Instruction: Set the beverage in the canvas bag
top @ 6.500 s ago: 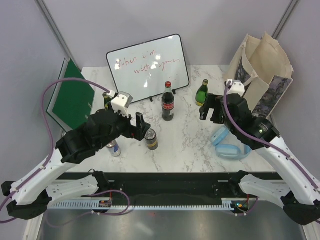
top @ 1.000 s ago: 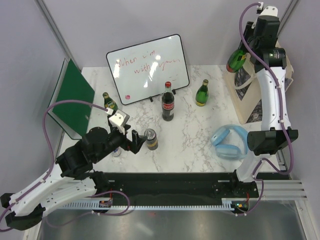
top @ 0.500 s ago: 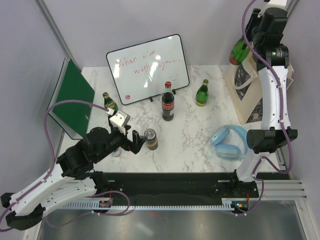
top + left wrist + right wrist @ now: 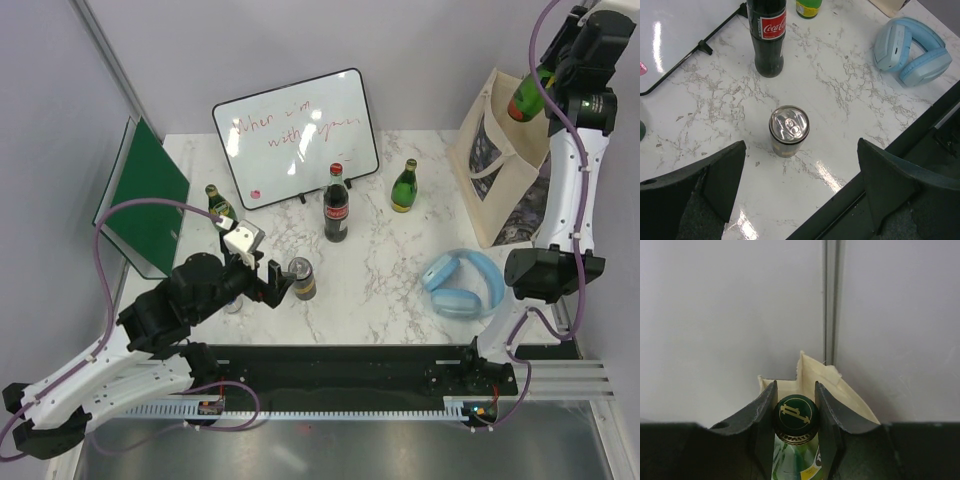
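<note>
Item under task: a green glass bottle [image 4: 526, 98], gold-printed cap, held by the neck in the right tool [image 4: 795, 390], whose two fingers are clenched on either side of the cap. The bottle is raised well clear of the worktop [image 4: 385, 290] and sits over the open mouth of the canvas bag [image 4: 493, 168]. Whether its base has passed below the bag's rim cannot be determined from either view. The bag stands upright at the far right corner of the worktop, printed panel facing inward, one handle hanging down its side. The right arm is extended high along the right edge of the cell. The left tool [image 4: 801, 144] is released, fingers spread wide, and hovers above a closed drinks can [image 4: 789, 131] without touching it. The can stands upright near the front of the worktop. A cola bottle [image 4: 336, 205] stands behind it, and a second green bottle [image 4: 404, 187] stands to the right of that. A third green bottle [image 4: 217, 203] stands at the left, beside a green board [image 4: 145, 195]. Pale blue headphones [image 4: 460, 283] lie near the front right. A whiteboard [image 4: 295, 135] with red writing leans at the back.
</note>
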{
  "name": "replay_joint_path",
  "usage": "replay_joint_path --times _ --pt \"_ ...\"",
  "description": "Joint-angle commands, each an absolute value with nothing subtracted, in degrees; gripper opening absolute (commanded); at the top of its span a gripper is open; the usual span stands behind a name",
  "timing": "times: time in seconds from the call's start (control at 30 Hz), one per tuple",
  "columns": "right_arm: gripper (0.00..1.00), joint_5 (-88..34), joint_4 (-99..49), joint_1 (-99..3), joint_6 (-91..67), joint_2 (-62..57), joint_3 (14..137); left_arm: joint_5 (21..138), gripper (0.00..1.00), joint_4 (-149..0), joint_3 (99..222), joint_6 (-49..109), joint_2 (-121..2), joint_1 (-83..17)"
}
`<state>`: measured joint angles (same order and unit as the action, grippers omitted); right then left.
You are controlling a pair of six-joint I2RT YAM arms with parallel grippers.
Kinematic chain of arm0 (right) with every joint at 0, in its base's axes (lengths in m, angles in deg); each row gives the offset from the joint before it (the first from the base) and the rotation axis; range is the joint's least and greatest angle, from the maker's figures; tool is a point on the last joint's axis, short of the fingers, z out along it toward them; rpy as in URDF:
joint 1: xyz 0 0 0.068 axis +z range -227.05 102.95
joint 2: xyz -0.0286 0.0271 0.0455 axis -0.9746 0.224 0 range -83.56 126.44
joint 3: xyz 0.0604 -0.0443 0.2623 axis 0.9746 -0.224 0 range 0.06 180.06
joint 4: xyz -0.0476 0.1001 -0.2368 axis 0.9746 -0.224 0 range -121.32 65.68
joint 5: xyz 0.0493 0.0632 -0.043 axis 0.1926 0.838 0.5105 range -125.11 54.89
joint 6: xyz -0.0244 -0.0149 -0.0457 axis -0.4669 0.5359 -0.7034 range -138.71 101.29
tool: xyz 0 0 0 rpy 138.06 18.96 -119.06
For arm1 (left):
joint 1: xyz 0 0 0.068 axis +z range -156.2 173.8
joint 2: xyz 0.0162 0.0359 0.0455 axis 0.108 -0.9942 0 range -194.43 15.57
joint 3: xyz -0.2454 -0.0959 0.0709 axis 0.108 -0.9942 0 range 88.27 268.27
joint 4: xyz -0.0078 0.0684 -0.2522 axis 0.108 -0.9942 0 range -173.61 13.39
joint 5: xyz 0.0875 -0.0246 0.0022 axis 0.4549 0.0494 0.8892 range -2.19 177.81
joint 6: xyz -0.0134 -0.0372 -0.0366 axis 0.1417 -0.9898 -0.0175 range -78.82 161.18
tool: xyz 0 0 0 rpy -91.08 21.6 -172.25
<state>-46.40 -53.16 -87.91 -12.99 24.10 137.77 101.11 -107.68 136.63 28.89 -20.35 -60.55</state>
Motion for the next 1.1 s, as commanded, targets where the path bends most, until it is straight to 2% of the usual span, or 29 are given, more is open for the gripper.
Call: replay_joint_path --times 0.0,0.27,0.53,0.8,0.9,1.07 --pt "0.0 -43.6 -40.4 -90.6 -11.6 24.6 140.1 101.6 0.99 -105.1 136.6 31.1 -21.0 -60.4" --pt "0.0 -39.2 -33.4 -91.5 -13.7 31.0 134.9 100.8 0.99 -105.3 136.6 31.4 -21.8 -60.3" --pt "0.0 -39.3 -21.3 -91.5 -15.5 29.2 120.1 102.5 1.0 -105.1 136.5 31.6 -21.5 -60.4" --pt "0.0 -43.2 -16.1 -91.4 -13.0 28.4 105.9 102.3 1.0 -105.1 136.6 31.5 -20.5 -60.3" --pt "0.0 -42.2 -11.6 -91.4 -12.1 29.0 102.6 102.5 1.0 -105.1 136.4 31.4 -20.1 -60.3" --pt "0.0 -40.4 -11.9 -91.4 -11.6 32.3 104.0 102.6 1.0 -105.0 136.5 31.5 -20.3 -60.4"
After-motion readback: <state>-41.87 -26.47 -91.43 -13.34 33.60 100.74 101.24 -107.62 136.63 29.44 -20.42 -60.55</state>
